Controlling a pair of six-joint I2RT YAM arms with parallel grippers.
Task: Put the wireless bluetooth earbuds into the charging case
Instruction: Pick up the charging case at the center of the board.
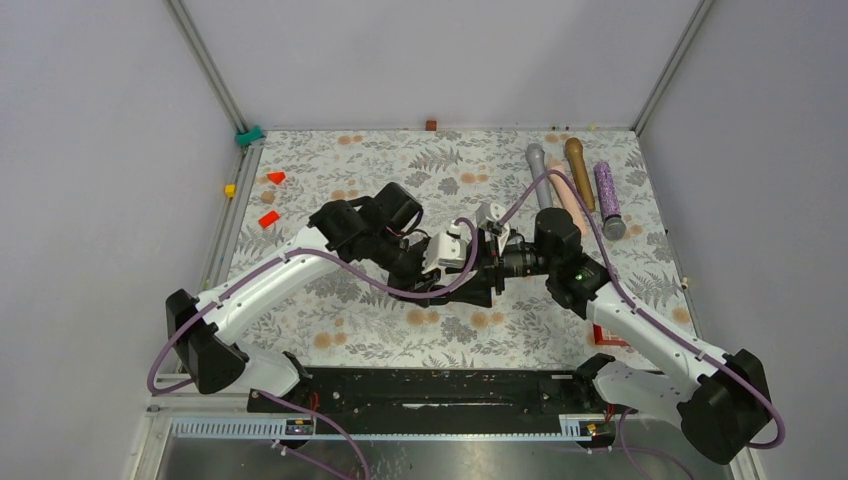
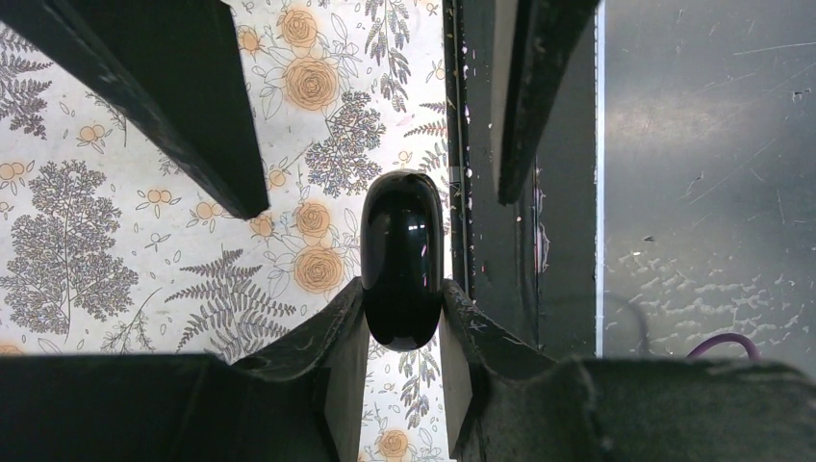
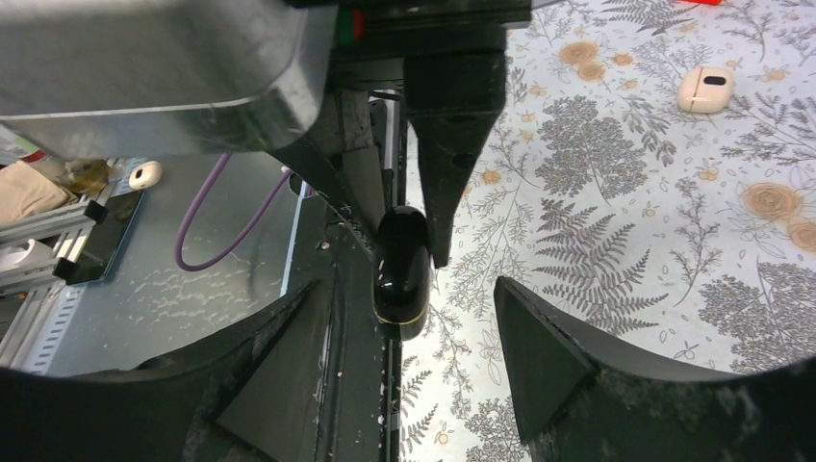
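Observation:
My left gripper [image 2: 402, 289] is shut on a glossy black oval piece [image 2: 402, 255] with a thin gold seam, held above the middle of the table. That black piece [image 3: 401, 274] points towards my right gripper [image 3: 414, 351], which is open. Its fingers [image 3: 524, 337] stand on either side of the piece's free end with a gap on both sides. From above, the two grippers meet nose to nose at mid-table, the left gripper [image 1: 427, 298] facing the right gripper [image 1: 498, 262]. The cream charging case [image 3: 705, 89], with a dark hollow, lies on the floral mat away from both grippers. The earbuds are out of view.
Several long cylinders lie at the back right, among them grey [image 1: 537, 165], brown [image 1: 578, 170] and purple [image 1: 608, 200]. Red blocks [image 1: 268, 219] and a yellow block [image 1: 229, 190] sit at the left edge. A black rail [image 1: 430, 390] runs along the near edge.

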